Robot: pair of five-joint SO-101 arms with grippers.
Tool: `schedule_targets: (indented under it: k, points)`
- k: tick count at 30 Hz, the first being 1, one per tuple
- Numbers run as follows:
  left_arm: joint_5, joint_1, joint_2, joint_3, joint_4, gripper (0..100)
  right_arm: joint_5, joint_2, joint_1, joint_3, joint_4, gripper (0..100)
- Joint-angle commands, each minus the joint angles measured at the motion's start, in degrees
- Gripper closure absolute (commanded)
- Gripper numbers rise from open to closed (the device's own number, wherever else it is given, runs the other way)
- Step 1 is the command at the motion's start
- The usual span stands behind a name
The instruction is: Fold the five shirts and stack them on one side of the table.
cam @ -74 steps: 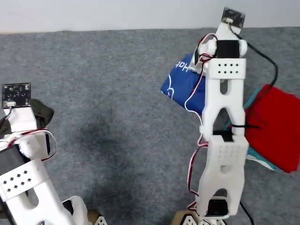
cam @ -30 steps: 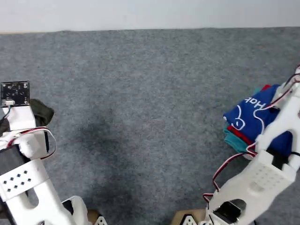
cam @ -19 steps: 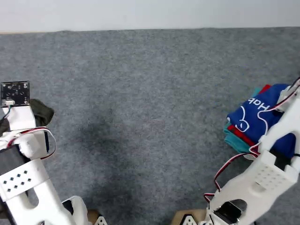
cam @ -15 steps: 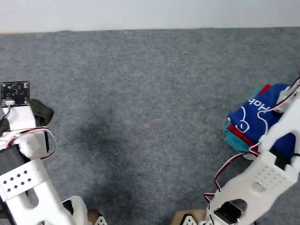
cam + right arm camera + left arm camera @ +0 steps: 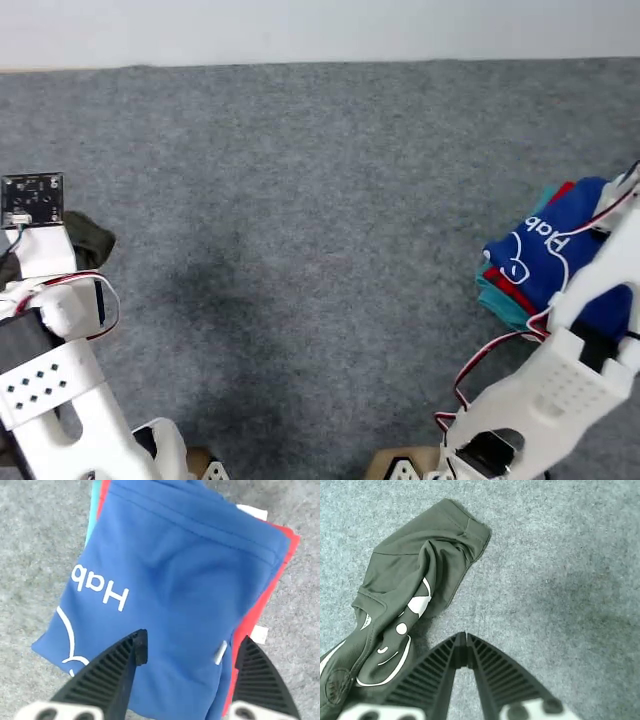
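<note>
At the near edge of the grey counter (image 5: 300,200), 2 white arms rise from their bases: the left arm (image 5: 50,390) at the left side, the right arm (image 5: 560,380) leaning out toward the right side.

The left claw (image 5: 466,642) is closed, its 2 ribbed fingers pressed tip to tip with nothing between them. It hangs well above bare counter. Below, to one side of its tips, lies a crumpled olive shirt (image 5: 415,595) with white print, unfolded and bunched in loose folds; from above, this shirt (image 5: 92,238) peeks out from under the left arm near the counter's left edge.

The right claw (image 5: 192,652) is spread wide and grips nothing, its fingers (image 5: 132,652) straddling the near end of a folded blue shirt (image 5: 175,580) with white lettering. Whether the tips touch the cloth cannot be told. The blue shirt tops a stack at the right side of the counter: under it a red shirt (image 5: 272,600) shows along 1 edge, and under that a teal shirt (image 5: 498,303).
</note>
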Motion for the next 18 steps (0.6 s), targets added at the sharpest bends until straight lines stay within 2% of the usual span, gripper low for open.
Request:
schedule_targets:
  k: [1, 3, 6, 11, 18]
  points:
    - [-0.62, 0.18, -0.97, -0.31, -0.88, 100, 0.44, -1.54, -0.75, -2.64, -1.63, 86.2]
    - [-0.62, 0.18, -0.97, -0.31, -0.79, 100, 0.62, 0.84, 0.4, -2.64, -4.26, 98.6]
    - [-0.62, 0.09, -1.05, -0.31, -0.7, 100, 3.87, 4.09, 3.3, -2.64, -7.6, 95.4]
    - [-0.62, 0.09, -1.05, -0.31, -0.7, 100, 9.32, 6.99, 7.52, -2.73, -14.02, 98.8]
    - [-0.53, 0.09, -1.05, -0.31, -0.62, 100, 11.43, 15.43, 10.24, -2.73, -21.49, 98.9]
